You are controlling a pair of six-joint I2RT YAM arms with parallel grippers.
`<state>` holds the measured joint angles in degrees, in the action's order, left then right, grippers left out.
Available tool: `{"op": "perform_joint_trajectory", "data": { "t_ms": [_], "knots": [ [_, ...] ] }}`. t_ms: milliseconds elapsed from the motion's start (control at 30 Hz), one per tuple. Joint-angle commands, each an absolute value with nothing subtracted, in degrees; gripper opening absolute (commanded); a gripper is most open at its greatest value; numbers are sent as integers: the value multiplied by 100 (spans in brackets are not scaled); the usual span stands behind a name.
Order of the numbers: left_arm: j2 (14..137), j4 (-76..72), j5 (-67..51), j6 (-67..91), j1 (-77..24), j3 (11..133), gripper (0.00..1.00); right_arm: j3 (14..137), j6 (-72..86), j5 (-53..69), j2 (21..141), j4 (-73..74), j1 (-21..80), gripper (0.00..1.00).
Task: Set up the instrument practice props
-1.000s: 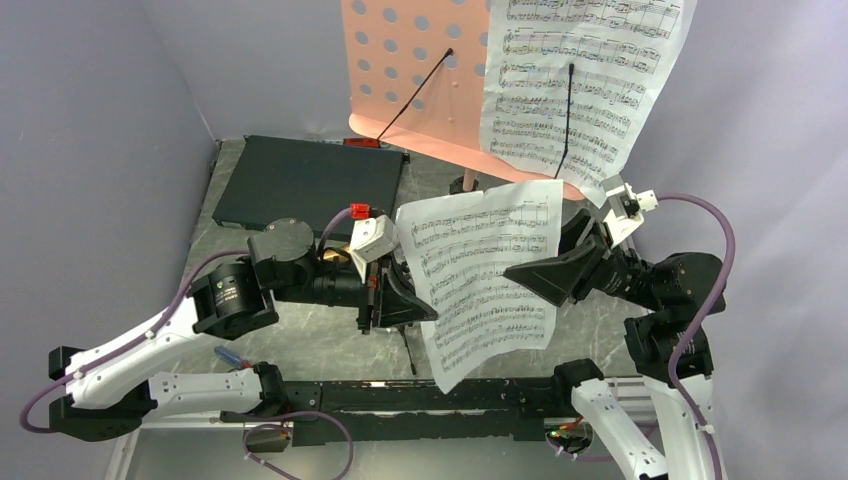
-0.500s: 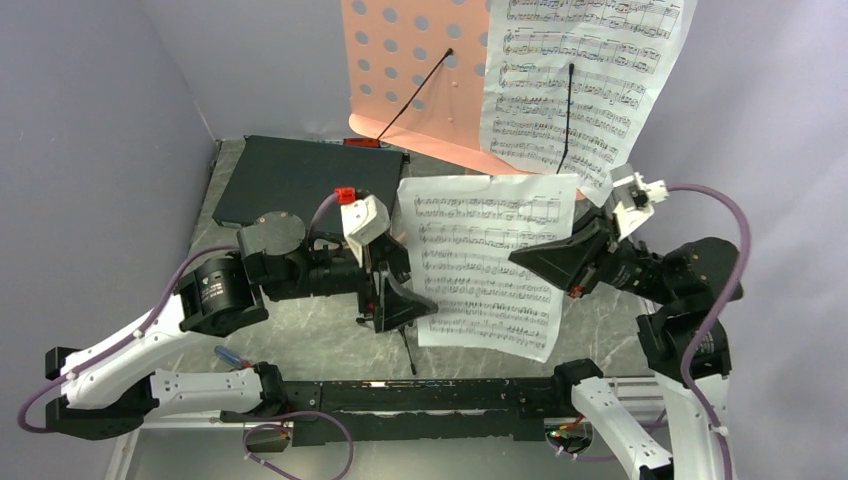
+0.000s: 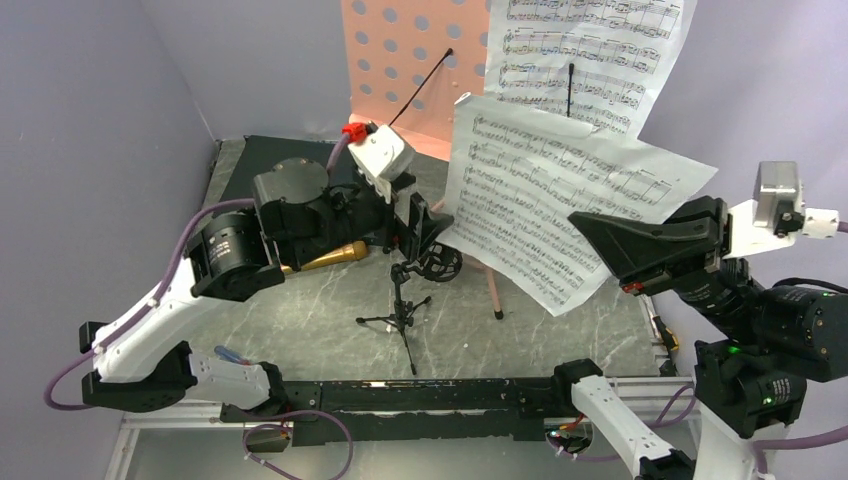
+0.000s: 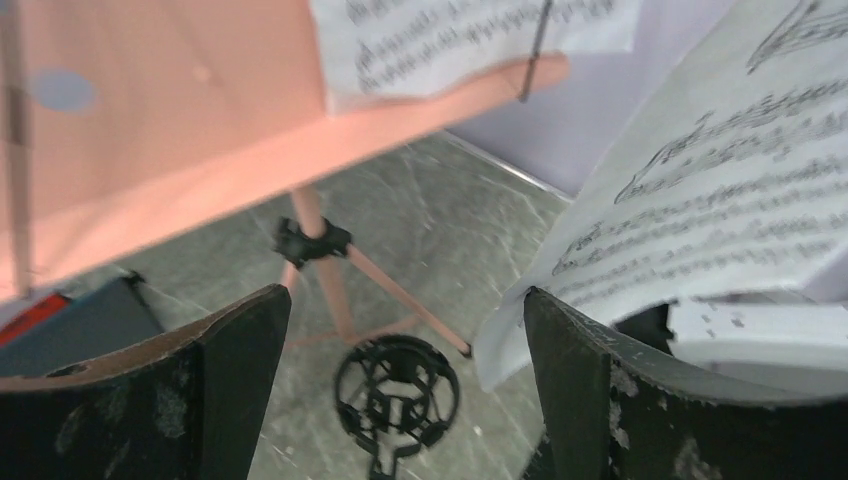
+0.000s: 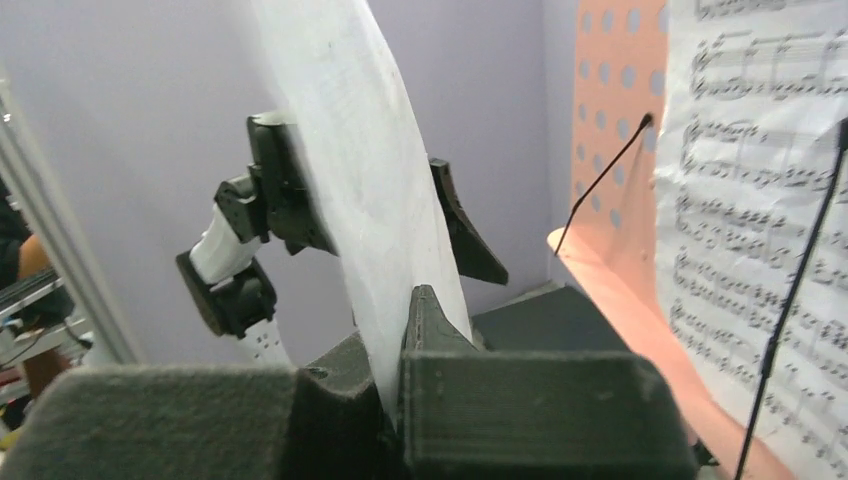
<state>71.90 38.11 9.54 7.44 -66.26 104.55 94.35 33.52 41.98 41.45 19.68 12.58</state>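
Since the earlier frame, the loose page (image 3: 560, 215) was raised and carried to the right, and it was let go by the left hand (image 4: 403, 310), which was drawn back toward the rear. The left hand was seen spread wide, with nothing between its fingers; through the gap, the ring mount of the mic stand (image 3: 405, 310) and the pink legs of the music stand (image 3: 400, 60) were framed below.

The loose page was pinched at its lower right edge by the right hand (image 5: 395, 370), whose fingers were pressed together on the paper. The page was held tilted in the air, in front of the music stand and above the bench (image 3: 320, 330), with its upper corner overlapping the bottom of the second page (image 3: 590, 50) in the top view. That second page was set on the right half of the perforated desk of the music stand, behind a thin black wire arm. The left half of the desk was bare.

The mic stand was placed upright on its tripod near the middle of the bench. The gold mic (image 3: 335, 257) was laid flat on the bench, just left of it, partly hidden under the left arm. A flat black box (image 3: 240, 165) was seen at the rear left corner.
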Motion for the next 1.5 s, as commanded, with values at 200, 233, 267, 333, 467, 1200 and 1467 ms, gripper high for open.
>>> {"op": "perform_joint_trajectory", "data": {
  "t_ms": [200,233,267,333,467,1200,1467],
  "knots": [
    [7643,3811,2256,-508,-6647,11916,91,9954,3031,3246,4786,1859,1267,0],
    [7759,3884,2373,-569,-6645,12088,91,10023,2990,3224,4869,1955,1269,0],
    [7875,3963,2473,-645,-6641,12325,91,10102,2955,3210,4970,2022,1269,0],
    [8112,4044,2728,-765,-6621,12633,91,10152,2954,3181,5078,2080,1267,0],
    [8494,4271,2585,-671,-6127,13175,89,10195,2978,3163,5227,1957,1274,0],
    [8554,4030,-814,494,-3933,12925,69,10763,2734,2874,5672,1844,1273,0],
    [8565,3696,-638,343,-3930,12785,66,10709,2606,2452,5697,1620,1267,0]
  ]
}}
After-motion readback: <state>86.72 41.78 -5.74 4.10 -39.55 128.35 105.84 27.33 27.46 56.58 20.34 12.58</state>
